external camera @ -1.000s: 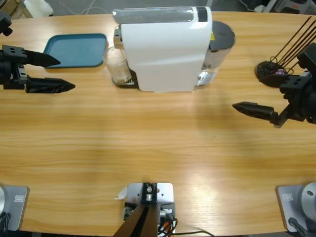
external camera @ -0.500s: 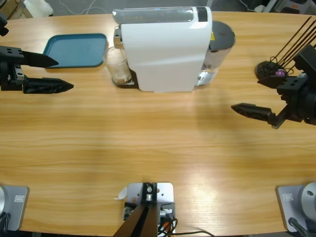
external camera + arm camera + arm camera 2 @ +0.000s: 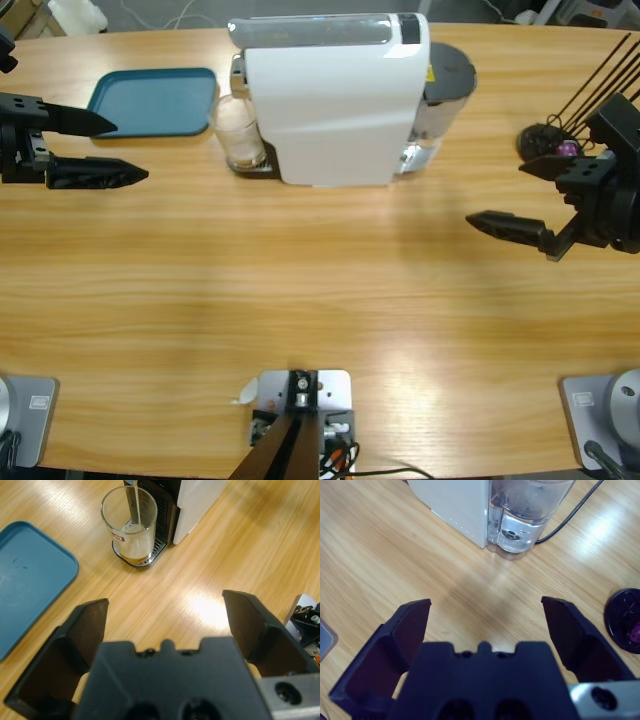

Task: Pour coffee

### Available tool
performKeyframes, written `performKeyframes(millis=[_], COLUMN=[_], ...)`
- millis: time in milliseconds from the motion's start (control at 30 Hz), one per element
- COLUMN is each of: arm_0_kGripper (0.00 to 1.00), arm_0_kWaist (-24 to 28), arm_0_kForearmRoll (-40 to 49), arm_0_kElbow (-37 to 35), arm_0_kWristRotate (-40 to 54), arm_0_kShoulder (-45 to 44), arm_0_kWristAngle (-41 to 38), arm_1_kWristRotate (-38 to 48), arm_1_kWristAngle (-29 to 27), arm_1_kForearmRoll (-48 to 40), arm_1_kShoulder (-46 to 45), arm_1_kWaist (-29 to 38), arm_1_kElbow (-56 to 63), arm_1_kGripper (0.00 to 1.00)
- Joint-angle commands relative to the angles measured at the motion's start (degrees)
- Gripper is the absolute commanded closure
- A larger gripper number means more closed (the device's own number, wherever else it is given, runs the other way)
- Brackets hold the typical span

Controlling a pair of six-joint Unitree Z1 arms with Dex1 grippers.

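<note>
Coffee (image 3: pixel 132 556) streaming into tumbler (image 3: pixel 131 527) under machine (image 3: pixel 335 95). Right fingers (image 3: pixel 525 200) drifted slightly left, spread, empty; left fingers (image 3: pixel 85 147) unmoved, spread. Waiting.

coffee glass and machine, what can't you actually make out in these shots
- Coffee level: not discernible in the high view, where the glass shows only hazily beside the white machine.
- Spout: cut off by the top edge of the left wrist view; only the thin stream shows.
- Red mark on the glass: too small to read.
- Water tank: its top is cut off in the right wrist view.
</note>
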Motion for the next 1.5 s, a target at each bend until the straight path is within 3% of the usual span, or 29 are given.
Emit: performKeyframes(millis=[33,933,1500], arm_0_kGripper=[0.005,0.004,0.0], arm_0_kWaist=[-0.73,-0.2,0.01], arm_0_kForearmRoll=[-0.28,-0.71,-6.18], arm_0_kElbow=[1.46,-0.39,-2.83], arm_0_kWristRotate=[-0.6,-0.69,4.61], arm_0_kShoulder=[0.14,0.76,9.41], arm_0_kWristAngle=[0.74,0.81,-1.33], arm_1_kWristRotate=[-0.11,-0.11,-0.11], arm_1_kWristAngle=[-0.62,-0.57,-0.48], arm_1_kForearmRoll=[-0.82,-1.08,0.59], arm_1_kShoulder=[1.53,1.8,3.59], arm_1_kWaist=[0.53,0.53,0.6], arm_1_kElbow=[1.95,2.06,-0.95], arm_1_kGripper=[0.0,0.0,0.0])
